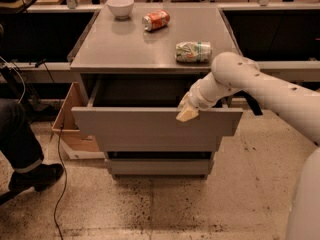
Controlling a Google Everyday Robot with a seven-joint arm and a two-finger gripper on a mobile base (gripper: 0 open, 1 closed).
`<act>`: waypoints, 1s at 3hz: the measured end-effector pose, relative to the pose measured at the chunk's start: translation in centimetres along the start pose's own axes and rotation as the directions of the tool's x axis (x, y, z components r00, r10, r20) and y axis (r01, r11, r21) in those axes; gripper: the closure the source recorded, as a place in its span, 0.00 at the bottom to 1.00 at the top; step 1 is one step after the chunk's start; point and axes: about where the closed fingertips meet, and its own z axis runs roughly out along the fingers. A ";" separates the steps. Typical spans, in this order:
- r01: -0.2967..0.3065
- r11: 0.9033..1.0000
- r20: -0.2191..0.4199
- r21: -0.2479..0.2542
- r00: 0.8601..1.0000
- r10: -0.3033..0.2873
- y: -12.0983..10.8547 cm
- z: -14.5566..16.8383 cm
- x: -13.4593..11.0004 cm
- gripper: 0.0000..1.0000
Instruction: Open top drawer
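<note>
Open top drawer (155,129), front toward camera.
Long axis left-right, top edge under my end effector (187,112); grip state unreadable.

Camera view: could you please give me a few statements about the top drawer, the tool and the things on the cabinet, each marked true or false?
1. The top drawer stands pulled out of the cabinet. True.
2. The tool is at the left end of the drawer front. False: it is at the front's upper edge, right of the middle.
3. A white bowl stands at the back left of the cabinet top. True.
4. The orange can stands upright. False: it lies on its side.
5. The green-patterned can lies inside the drawer. False: it lies on the cabinet top, near the front right.
</note>
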 end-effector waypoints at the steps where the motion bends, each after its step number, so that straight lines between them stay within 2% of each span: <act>1: -0.015 0.997 -0.027 -0.071 1.000 0.013 2.8 -1.3 0.3 0.55; 2: -0.015 0.997 -0.027 -0.071 1.000 0.013 2.8 -1.3 0.3 0.31; 3: -0.042 0.986 -0.071 -0.164 0.997 0.030 6.5 -3.1 0.8 0.08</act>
